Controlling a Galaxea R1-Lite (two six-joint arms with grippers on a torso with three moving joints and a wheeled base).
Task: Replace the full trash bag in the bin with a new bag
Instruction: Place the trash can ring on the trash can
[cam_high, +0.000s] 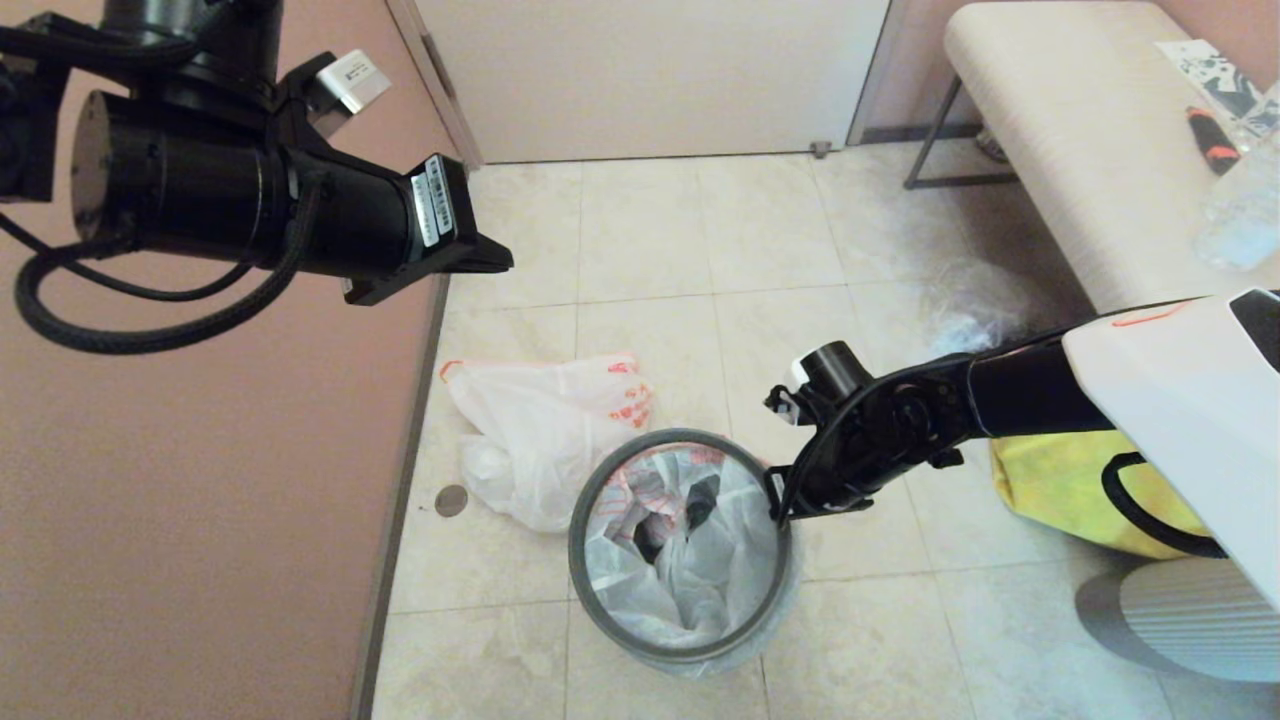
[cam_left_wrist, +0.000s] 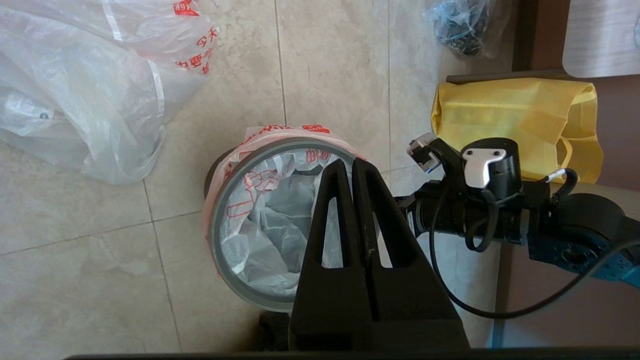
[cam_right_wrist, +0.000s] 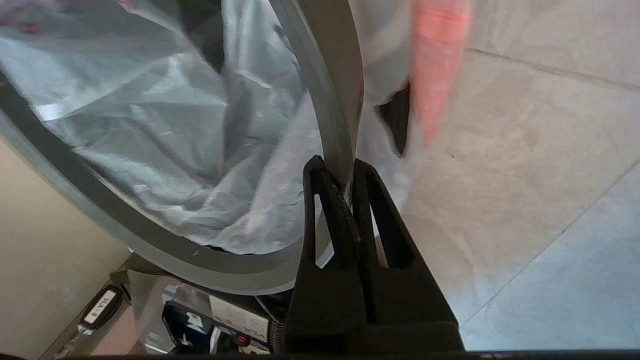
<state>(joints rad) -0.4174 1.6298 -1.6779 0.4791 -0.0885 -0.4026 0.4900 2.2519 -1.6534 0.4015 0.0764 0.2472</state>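
Note:
The bin stands on the tile floor, lined with the new bag, whose red drawing and orange edge fold over the top. My right gripper is at the bin's right side, shut on the thin grey hoop that rings the mouth. The full trash bag lies slumped on the floor just behind and left of the bin. My left gripper hangs high above, shut and holding nothing.
A yellow fabric tote sits on the floor to the bin's right. A clear bag of dark items lies by the bench. A pink wall runs along the left, a door behind.

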